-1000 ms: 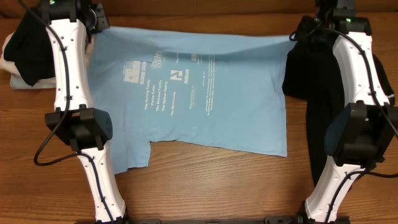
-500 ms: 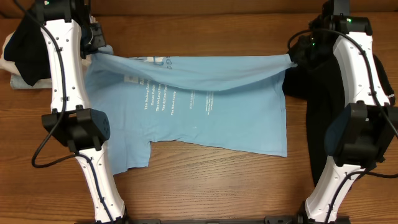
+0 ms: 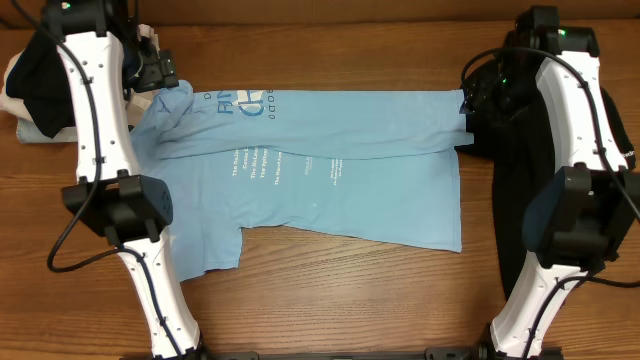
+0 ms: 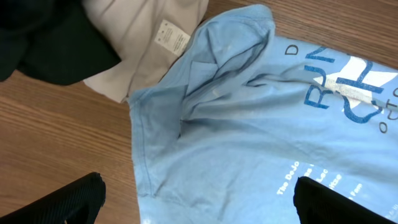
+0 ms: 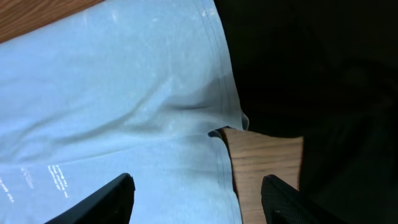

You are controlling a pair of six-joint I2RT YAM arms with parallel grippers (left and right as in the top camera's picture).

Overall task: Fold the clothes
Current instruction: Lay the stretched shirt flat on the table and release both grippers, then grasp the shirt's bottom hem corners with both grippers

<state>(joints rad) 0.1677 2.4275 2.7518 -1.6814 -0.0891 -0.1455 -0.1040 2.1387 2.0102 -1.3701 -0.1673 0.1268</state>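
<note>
The light-blue T-shirt [image 3: 330, 190] lies spread on the wooden table. Its far edge is folded over toward the front in a band that shows blue lettering [image 3: 240, 103]. My left gripper [image 3: 165, 82] hovers open over the shirt's far left corner, and in the left wrist view [image 4: 199, 202] nothing sits between the fingers, only cloth below. My right gripper [image 3: 470, 100] is open above the far right corner, its fingers straddling the shirt's hem [image 5: 196, 196]. The black shirt [image 3: 495, 135] lies under the right arm, bordering the blue one [image 5: 124, 93].
A pile of white cloth [image 4: 149, 43] and black cloth [image 4: 43, 43] sits at the table's far left [image 3: 35, 95], close to the blue shirt's corner. Both arms stand along the table's left and right sides. Bare wood shows in front of the shirt [image 3: 340, 290].
Both grippers lifted the shirt's far edge and drew it forward, then opened. The edge has dropped and now lies as a folded band with blue lettering showing.
</note>
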